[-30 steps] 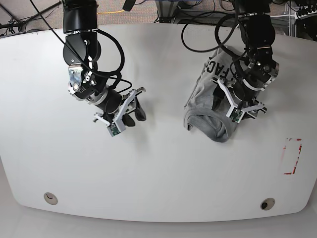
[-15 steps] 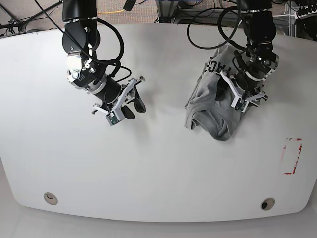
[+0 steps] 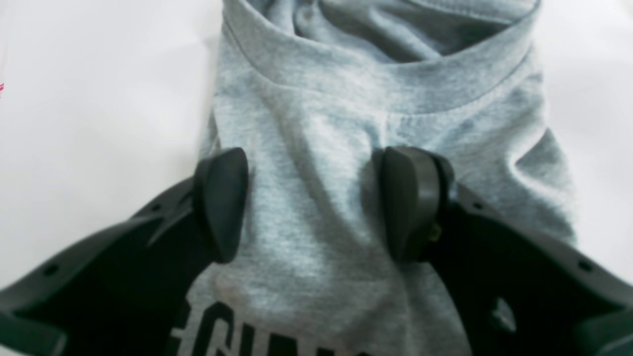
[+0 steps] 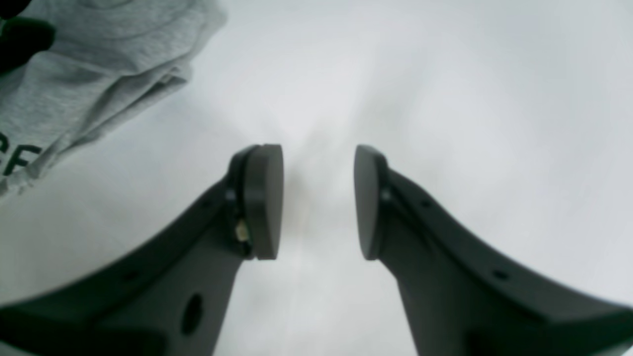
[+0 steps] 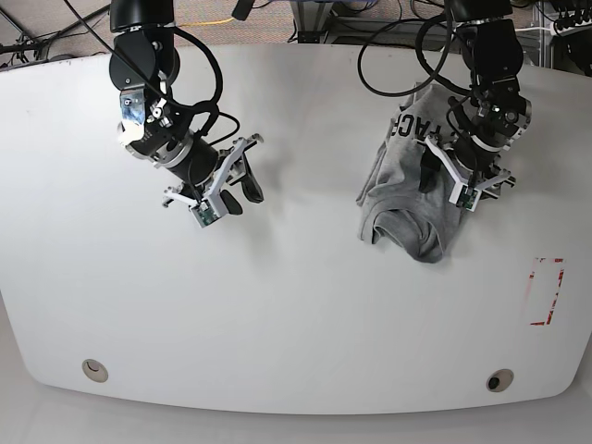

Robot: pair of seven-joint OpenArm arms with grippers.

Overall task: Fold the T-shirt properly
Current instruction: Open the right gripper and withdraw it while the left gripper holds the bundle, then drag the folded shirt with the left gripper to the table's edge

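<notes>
Honestly, I'm already at the putting-away stage: the folded T-shirt (image 5: 413, 190) is held up off the table (image 5: 305, 314). My left gripper (image 3: 316, 202) straddles it, jaws apart (the cloth gripped between them). My right gripper (image 4: 319, 200), also parted, hangs well apart from the shirt. Next, I'd set the folded shirt down.

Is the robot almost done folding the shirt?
Yes, almost. The T-shirt is folded into a wrinkly bundle, held up off the table. Right now the left claw is part open with grey cloth between its fingers, already gripped. The right claw is open over bare table, away from the shirt. Only setting it down is left.
</notes>
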